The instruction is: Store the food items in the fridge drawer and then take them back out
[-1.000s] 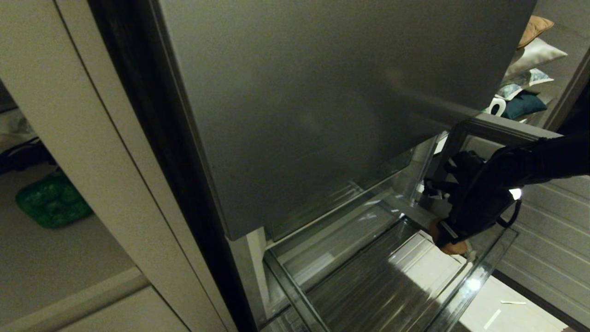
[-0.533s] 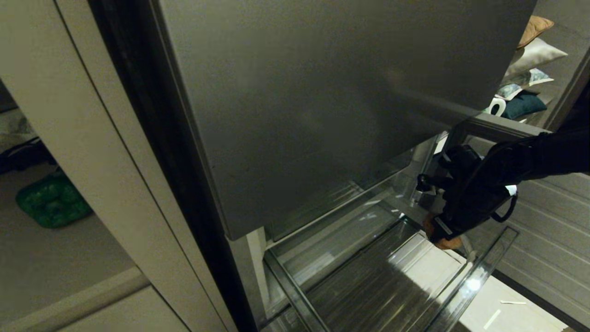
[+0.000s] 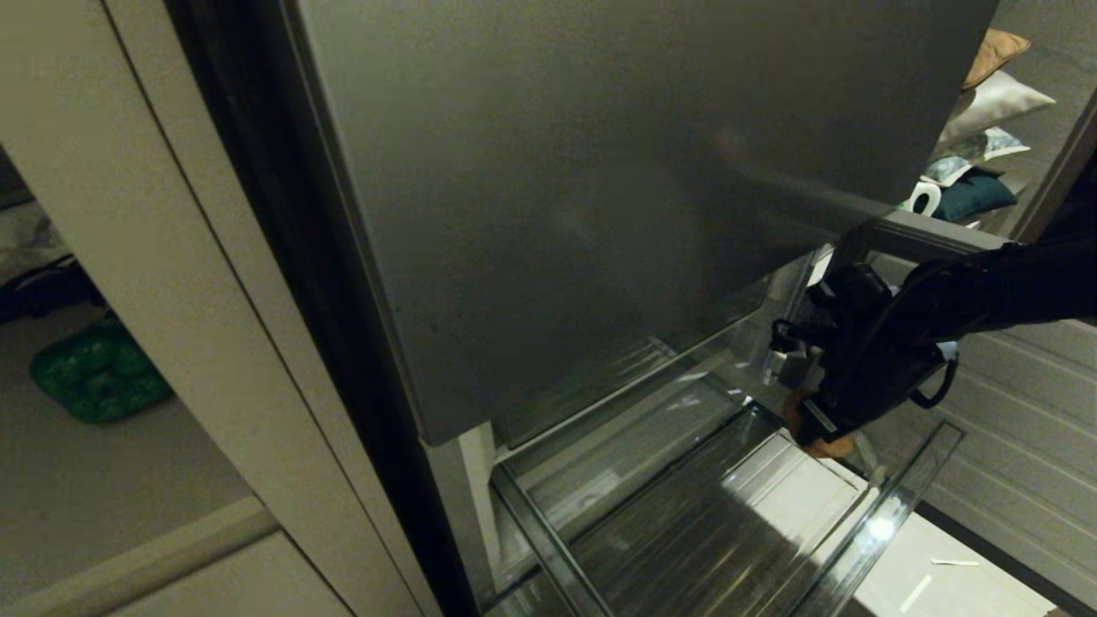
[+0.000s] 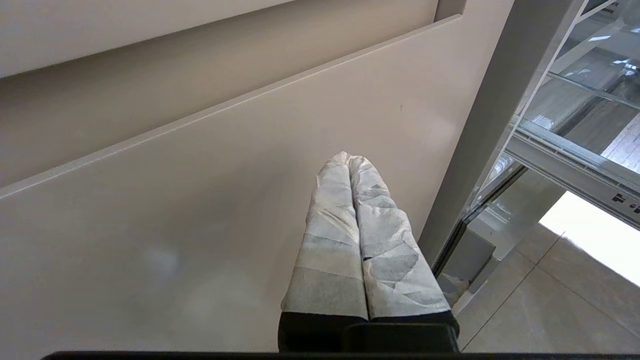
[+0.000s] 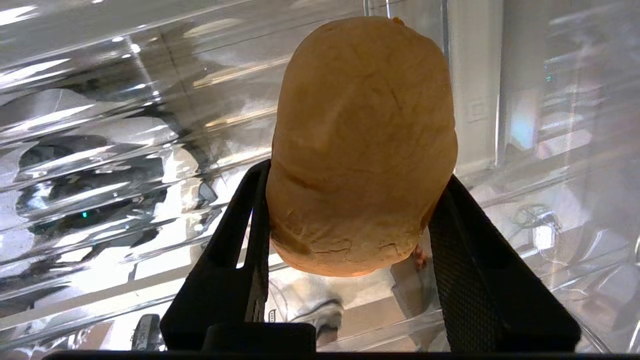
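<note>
Right gripper (image 3: 810, 428) clamps the potato (image 5: 362, 150) between both jaws, over the right rear corner of the clear drawer (image 3: 891, 523). The potato's long axis runs out past the fingertips, toward the ribbed floor beneath. Left gripper (image 4: 350, 162) (parked by a cabinet panel) is pressed closed, empty, well apart.

My left gripper (image 4: 350, 162), fingers (image 4: 332, 240) wrapped in pale grey tape, is pressed fully together, pointing at a flat beige cabinet panel (image 4: 175, 200); a grey upright fridge frame post (image 4: 500, 125) stands beside it
</note>
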Motion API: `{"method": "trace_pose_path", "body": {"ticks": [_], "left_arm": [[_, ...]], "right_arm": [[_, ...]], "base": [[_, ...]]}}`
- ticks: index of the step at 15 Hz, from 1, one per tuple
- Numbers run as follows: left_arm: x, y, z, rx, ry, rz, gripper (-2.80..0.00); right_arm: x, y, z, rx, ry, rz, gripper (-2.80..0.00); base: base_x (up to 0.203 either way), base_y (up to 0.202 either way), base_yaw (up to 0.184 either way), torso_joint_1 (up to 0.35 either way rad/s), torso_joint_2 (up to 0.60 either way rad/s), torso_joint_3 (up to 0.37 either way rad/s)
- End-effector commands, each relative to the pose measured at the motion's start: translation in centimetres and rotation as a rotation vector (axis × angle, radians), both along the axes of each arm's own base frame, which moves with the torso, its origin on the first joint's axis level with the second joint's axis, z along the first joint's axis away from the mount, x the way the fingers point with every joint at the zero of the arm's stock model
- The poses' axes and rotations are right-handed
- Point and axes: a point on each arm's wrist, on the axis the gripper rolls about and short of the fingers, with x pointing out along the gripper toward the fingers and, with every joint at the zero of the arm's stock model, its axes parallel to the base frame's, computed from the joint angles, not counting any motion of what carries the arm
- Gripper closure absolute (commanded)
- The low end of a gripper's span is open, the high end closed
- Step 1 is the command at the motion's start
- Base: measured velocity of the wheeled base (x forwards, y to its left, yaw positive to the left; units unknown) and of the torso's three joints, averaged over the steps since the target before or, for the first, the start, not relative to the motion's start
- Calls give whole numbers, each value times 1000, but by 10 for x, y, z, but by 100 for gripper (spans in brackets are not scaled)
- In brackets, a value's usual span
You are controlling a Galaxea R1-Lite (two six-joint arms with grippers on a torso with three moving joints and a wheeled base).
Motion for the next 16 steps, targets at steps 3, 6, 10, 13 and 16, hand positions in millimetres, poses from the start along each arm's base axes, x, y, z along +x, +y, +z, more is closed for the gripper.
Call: {"method": "trace_pose_path", "body": {"ticks": [3,6,10,13,16], "left_arm": [[0,0,0,0,1,0,0],[0,0,0,0,1,0,0],[0,0,0,0,1,0,0],[0,0,0,0,1,0,0],[0,0,0,0,1,0,0]], "right_arm": [[-9,-1,11,1,-17,4,0],[-18,-1,24,7,-50,4,0],[-37,-2,42,12,-85,9,0],[-51,0,52,14,-105,20,0],[-71,1,60,16,-117,31,0]], "base": [[0,0,0,0,0,0],[0,0,0,0,0,0],[0,0,0,0,0,0],[0,0,0,0,0,0],[0,0,0,0,0,0]]}}
